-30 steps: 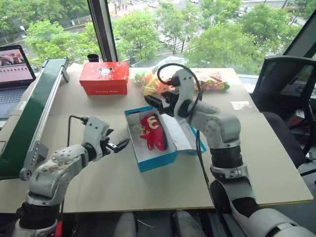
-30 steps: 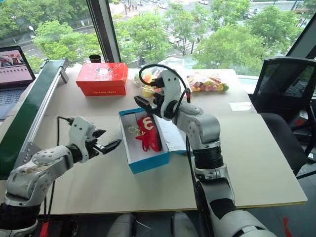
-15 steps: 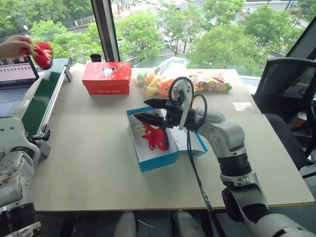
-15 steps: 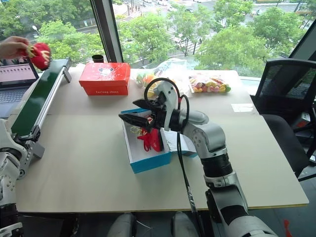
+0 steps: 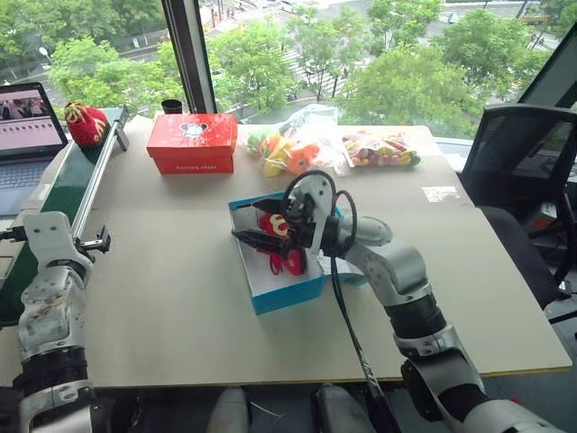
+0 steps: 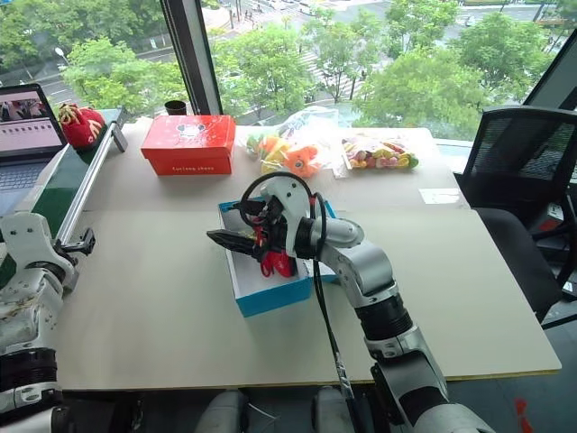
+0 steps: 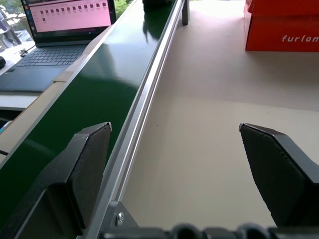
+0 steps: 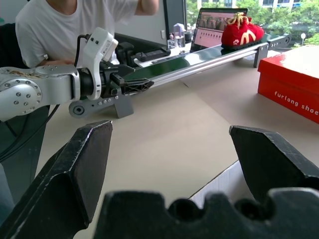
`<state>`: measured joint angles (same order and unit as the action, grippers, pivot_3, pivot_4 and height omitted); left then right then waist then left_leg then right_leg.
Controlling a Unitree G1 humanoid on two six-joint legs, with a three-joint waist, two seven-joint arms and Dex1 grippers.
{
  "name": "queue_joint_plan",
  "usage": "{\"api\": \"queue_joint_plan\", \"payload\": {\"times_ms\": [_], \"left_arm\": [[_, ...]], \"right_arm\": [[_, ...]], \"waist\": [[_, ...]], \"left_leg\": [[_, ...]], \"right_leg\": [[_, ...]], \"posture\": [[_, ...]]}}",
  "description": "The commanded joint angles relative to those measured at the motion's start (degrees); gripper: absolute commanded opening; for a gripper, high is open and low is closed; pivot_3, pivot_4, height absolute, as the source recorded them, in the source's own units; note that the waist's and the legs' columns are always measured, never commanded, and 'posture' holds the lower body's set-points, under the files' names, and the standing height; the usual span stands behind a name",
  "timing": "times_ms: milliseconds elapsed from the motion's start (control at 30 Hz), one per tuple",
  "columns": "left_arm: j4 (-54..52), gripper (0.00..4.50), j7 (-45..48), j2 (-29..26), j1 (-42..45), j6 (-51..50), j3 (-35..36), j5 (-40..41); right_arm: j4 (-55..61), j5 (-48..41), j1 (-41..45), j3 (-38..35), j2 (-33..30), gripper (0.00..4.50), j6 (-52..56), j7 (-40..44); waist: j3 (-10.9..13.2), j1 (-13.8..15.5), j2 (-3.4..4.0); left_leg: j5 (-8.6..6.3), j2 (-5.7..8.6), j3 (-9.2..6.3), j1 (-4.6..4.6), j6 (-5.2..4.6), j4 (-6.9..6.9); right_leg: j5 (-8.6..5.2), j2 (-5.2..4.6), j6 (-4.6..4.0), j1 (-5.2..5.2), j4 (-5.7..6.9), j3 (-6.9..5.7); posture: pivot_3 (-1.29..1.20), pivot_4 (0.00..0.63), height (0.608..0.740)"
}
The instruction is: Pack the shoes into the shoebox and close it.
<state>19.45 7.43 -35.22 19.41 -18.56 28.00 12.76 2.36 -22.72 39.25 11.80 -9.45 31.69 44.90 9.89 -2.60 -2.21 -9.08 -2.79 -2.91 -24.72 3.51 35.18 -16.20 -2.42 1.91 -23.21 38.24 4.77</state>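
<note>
red box (image 8: 291,84) reads "furlong shoe" | we see one shoe (image 5: 281,244) in the shoebox (image 5: 287,293) under our right fingers (image 5: 257,242), spread, empty | other shoe (image 5: 86,124) on the belt (image 7: 75,99) ahead of left fingers (image 7: 92,154), spread

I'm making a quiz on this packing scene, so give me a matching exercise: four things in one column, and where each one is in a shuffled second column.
Things:
1. red shoe with laces
2. blue shoebox
3. red-orange box
4. laptop

Places:
A. open, in the middle of the table, another red shoe inside
B. closed, at the far side of the table near the window
C. on the far end of the green conveyor belt
D. beyond the conveyor, off the table's left edge

Pairs: 1-C, 2-A, 3-B, 4-D
</note>
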Motion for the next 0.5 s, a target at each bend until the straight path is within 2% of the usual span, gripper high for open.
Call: {"api": "queue_joint_plan", "payload": {"times_ms": [33,500], "left_arm": [[4.8,4.37,1.3,-4.0,2.4,5.3,1.3,-1.1],[28.9,4.37,7.0,-11.9,14.0,18.7,2.0,0.3]], "right_arm": [[4.3,-1.7,-0.6,-1.2,-0.2,4.47,-0.3,0.2],[4.6,-0.8,-1.4,-0.9,-1.4,4.47,-1.0,-0.7]], "waist": [[0.0,0.0,0.0],[0.0,0.1,-0.01]], "left_leg": [[0.0,0.0,0.01,0.0,0.0,0.0],[0.0,0.0,-0.02,0.0,0.0,0.01]], "right_leg": [[0.0,0.0,0.0,0.0,-0.01,0.0],[0.0,-0.01,0.01,0.02,-0.01,-0.07]], "posture": [[0.0,0.15,0.734],[0.0,0.15,0.734]]}}
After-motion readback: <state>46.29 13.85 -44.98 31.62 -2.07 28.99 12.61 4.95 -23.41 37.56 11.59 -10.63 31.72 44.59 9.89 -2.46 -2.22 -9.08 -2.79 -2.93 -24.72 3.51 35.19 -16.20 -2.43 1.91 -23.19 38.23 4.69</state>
